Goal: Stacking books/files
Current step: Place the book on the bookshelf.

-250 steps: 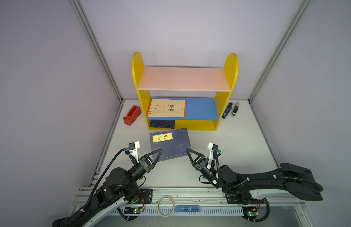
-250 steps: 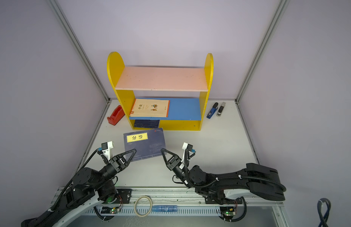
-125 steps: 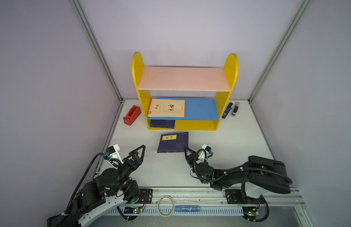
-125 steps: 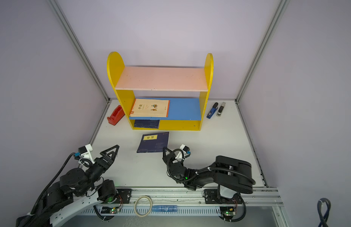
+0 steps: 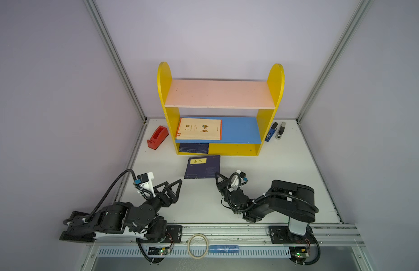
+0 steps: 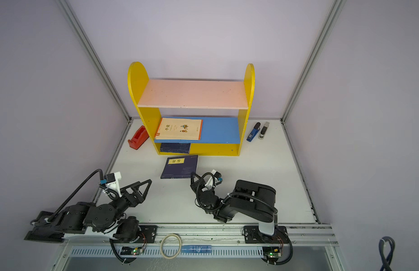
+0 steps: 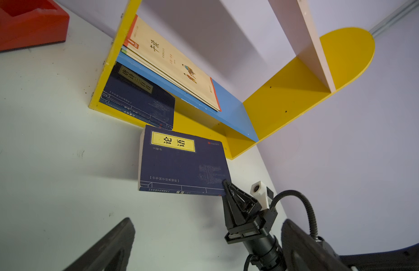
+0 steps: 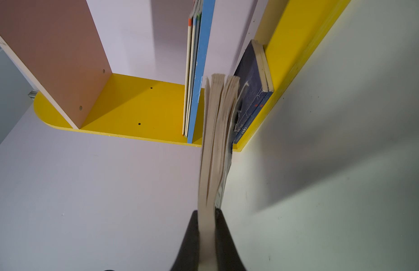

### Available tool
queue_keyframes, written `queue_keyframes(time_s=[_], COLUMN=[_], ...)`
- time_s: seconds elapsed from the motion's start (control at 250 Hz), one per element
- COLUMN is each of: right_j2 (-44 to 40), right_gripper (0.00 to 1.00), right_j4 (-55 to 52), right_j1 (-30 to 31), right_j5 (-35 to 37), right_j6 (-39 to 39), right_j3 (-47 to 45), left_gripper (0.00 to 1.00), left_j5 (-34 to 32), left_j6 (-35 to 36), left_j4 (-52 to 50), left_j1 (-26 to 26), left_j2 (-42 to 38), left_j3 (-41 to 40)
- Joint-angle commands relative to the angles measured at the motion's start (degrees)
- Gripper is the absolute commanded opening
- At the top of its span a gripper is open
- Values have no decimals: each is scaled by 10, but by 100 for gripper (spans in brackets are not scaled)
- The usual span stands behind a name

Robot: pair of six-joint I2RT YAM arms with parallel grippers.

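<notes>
The right gripper is closed on the near right corner of a navy book, which is held just in front of the bookcase's bottom board. The left gripper is spread wide and empty near the table's front left corner. More navy books are stacked at the bottom board's left end, and cream books at the blue shelf's left end

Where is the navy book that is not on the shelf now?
In both top views the navy book is just in front of the yellow bookshelf, before its left half, its near corner pinched by the right gripper.
</notes>
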Motion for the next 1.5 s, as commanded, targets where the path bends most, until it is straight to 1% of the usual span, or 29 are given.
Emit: queue_keyframes(time_s=[0.0,0.068,0.096,0.124,0.156,0.228,0.256,0.292,0.352,0.396,0.456,0.508,0.588,0.66,0.684,0.752,0.796,0.844,0.9,0.988,1.032,1.192,1.376,1.496], right_j2=[-14,-22,-28,-35,-45,-70,-80,-91,-96,-89,-67,-43,-15,20,34,47,48,47,49,71,91,145,183,206], right_gripper=[0,0,0,0,0,0,0,0,0,0,0,0,0,0,0,0,0,0,0,0,0,0,0,0], right_j4=[7,20,23,22,19,-4,-20,-42,-69,-66,-22,25,32,41,57,58,56,51,42,37,57,58,54,44], right_j1=[1,2,2,2,2,1,1,-1,-13,-25,-36,-44,-69,-95,-98,-103,-103,-104,-109,-126,-132,-138,-150,-159], right_j5=[-6,2,8,14,21,34,37,35,14,-2,-13,-16,-39,-72,-75,-77,-74,-73,-77,-100,-108,-123,-127,-130], right_j6=[6,4,6,7,7,11,14,17,19,20,3,-18,-16,-5,-12,-39,-58,-65,-60,-35,-34,-18,12,24], right_j3=[-9,-30,-41,-51,-62,-80,-82,-80,-70,-62,-55,-48,-24,6,15,43,56,66,75,96,108,165,207,237], left_gripper=[100,100,100,100,100,100,100,100,100,100,100,100,100,100,100,100,100,100,100,100,99,99,99,99], left_j5=[-13,20,48,90,155,306,348,386,417,438,481,505,547,618,644,709,735,749,755,774,774,746,730,729], left_j6=[-11,-16,-10,11,38,61,63,65,75,82,105,118,137,144,145,144,142,141,138,136,141,150,159,160], left_j4=[45,64,78,110,154,243,267,283,289,277,273,251,219,216,217,228,237,255,287,329,346,356,361,362], left_j1=[1,27,47,74,115,225,264,307,359,395,452,503,596,689,720,801,843,879,905,925,924,920,919,919], left_j2=[129,219,246,269,288,304,305,303,299,296,285,275,260,254,255,266,278,291,302,314,314,292,253,245], left_j3=[21,51,61,63,55,19,5,-10,-18,-16,-11,1,19,24,24,22,14,-2,-32,-63,-70,-81,-90,-90])
